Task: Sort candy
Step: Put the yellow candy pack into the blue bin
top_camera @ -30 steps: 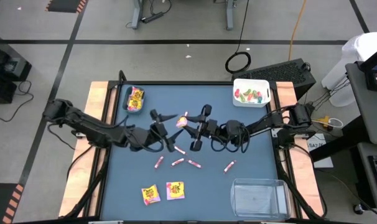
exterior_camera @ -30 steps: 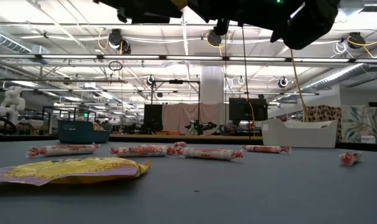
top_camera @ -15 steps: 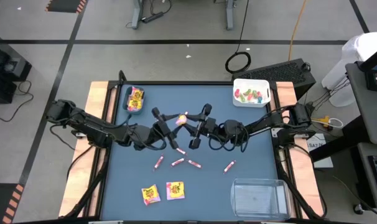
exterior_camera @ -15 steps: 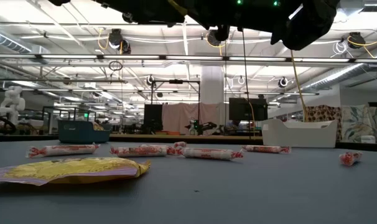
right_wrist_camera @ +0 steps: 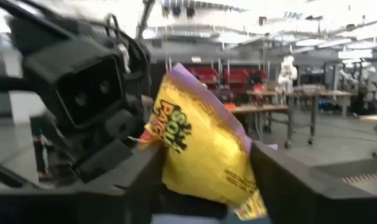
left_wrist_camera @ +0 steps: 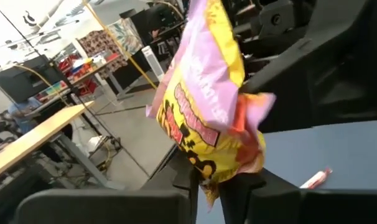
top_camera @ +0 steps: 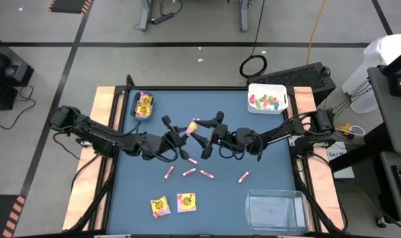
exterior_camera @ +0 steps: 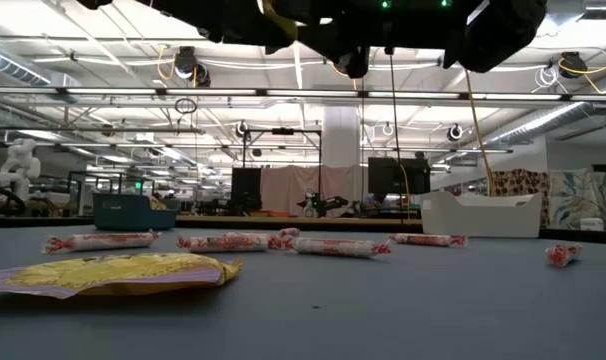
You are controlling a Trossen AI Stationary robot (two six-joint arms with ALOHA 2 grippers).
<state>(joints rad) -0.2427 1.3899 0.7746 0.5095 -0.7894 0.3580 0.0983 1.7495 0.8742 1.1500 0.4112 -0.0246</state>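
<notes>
- The yellow packet (top_camera: 193,125) hangs mid-air above the table's (top_camera: 267,165) centre, between both grippers.
- Left gripper (top_camera: 184,130) clenches its lower edge; right gripper (top_camera: 202,123) stands parted around it.
- Risk: a thin edge grip could slip, dropping the packet among the 5 sticks (top_camera: 188,172).

Both arms meet mid-table; left gripper (top_camera: 187,129) pinched, right gripper (top_camera: 204,125) parted.

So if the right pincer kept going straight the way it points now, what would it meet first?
Probably the yellow candy packet right between its fingers, then the left pincer facing it just beyond. Depth past that is hard to judge.
</notes>
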